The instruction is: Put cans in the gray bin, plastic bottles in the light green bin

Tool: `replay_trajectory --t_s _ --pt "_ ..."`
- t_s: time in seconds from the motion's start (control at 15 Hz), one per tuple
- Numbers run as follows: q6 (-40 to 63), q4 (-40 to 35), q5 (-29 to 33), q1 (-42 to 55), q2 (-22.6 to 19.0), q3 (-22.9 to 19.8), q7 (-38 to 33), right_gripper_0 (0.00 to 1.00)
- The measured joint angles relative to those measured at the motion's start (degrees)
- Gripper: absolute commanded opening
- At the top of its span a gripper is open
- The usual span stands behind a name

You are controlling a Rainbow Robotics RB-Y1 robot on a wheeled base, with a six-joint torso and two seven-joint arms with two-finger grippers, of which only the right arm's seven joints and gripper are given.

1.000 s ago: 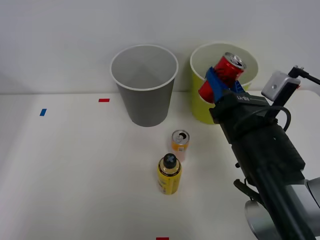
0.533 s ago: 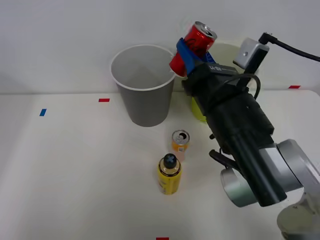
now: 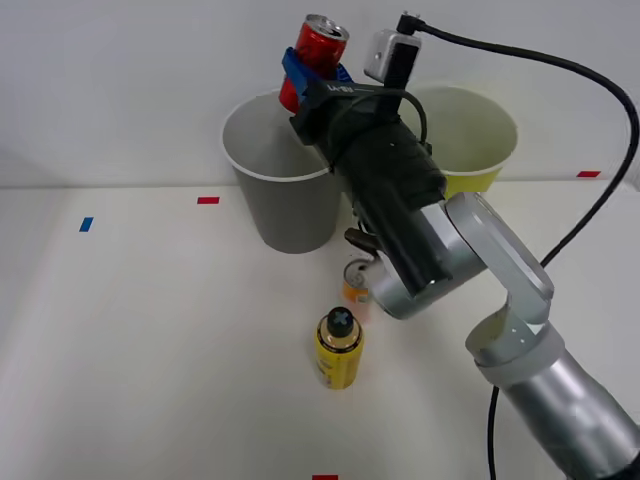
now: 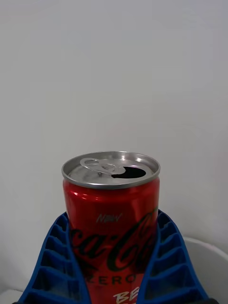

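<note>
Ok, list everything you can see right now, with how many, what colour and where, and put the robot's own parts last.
Red can: one, red with silver top, opened, held in the jaws above the gray bin's rim.
Orange can: one, orange, upright on the table, partly behind the arm.
Yellow bottle: one, yellow with black cap, upright on the table, nearer than the orange can.
Gray bin: one, gray with white rim, far side of the table.
Light green bin: one, yellow-green, to the right of the gray bin.
Tape marks: red and blue, on the white table.
Right gripper: blue jaws shut on the red can.
</note>
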Motion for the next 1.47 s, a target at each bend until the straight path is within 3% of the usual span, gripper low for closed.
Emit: replay_trajectory --t_s 0.47,0.73,0.8,0.87,0.93,1.0,1.47 --pt "-0.8 15.7 0.6 -10.1 2.0 1.3 0.9 0.12" --pt "-1.5 18.9 0.6 -11.8 2.1 1.3 1.1 0.12" --pt "-1.9 18.9 0.6 -11.9 2.0 1.3 1.1 0.28" --pt "-2.5 18.9 0.6 -11.9 1.8 1.3 1.1 0.65" --pt "-3.0 18.9 0.7 -11.9 1.6 1.3 1.0 0.95" --pt "-3.4 18.9 0.7 -11.9 1.4 1.3 0.8 1.00" --pt "-3.9 17.3 0.7 -11.7 0.2 1.3 -1.8 1.00"
